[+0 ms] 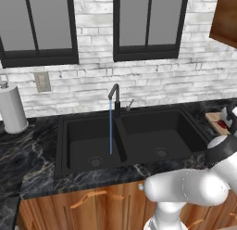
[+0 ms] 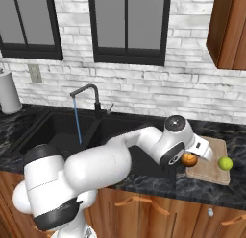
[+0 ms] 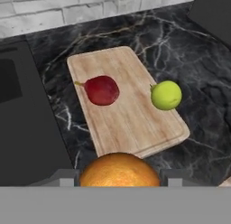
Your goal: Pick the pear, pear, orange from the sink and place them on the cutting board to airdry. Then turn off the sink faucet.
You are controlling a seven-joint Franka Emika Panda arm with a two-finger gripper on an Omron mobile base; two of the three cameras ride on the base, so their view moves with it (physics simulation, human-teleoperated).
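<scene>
The white arm reached out to the right over the dark marbled surface (image 2: 202, 194), and its fingers (image 3: 118, 175) were closed on the round bright-orange orange (image 3: 119, 170), one dark tip on each side of the fruit. In the right base view the orange (image 2: 190, 160) hung under the hand at the near left edge of the flat rectangular light tan wooden cutting board (image 2: 211, 160), above it rather than set down; whether it touched the wood I cannot tell.

The cutting board (image 3: 135, 123) lay on the surface just to the right of the wide matte black double-basin sink (image 1: 139, 136). On it rested the dark red pear (image 3: 102, 90), toward the far left part of the board, its short stem pointing left. The yellow-green pear (image 3: 166, 95) sat at the board's right edge, well apart from the red one; in the right base view this pear (image 2: 225, 163) appeared at the right rim of the board, overhanging it slightly.

Both basins of the sink showed bare black floors with a round drain in each. The slim black gooseneck faucet (image 1: 114, 98) stood behind the divider between the basins, its small thin lever handle (image 1: 130, 104) tilted up to the right, and a thin blue stream of water (image 1: 110, 124) fell from the spout into the left basin.

A white paper towel roll (image 1: 12, 108) stood upright on the surface at the far left, below a wall outlet (image 1: 42, 81) on the white brick wall.
</scene>
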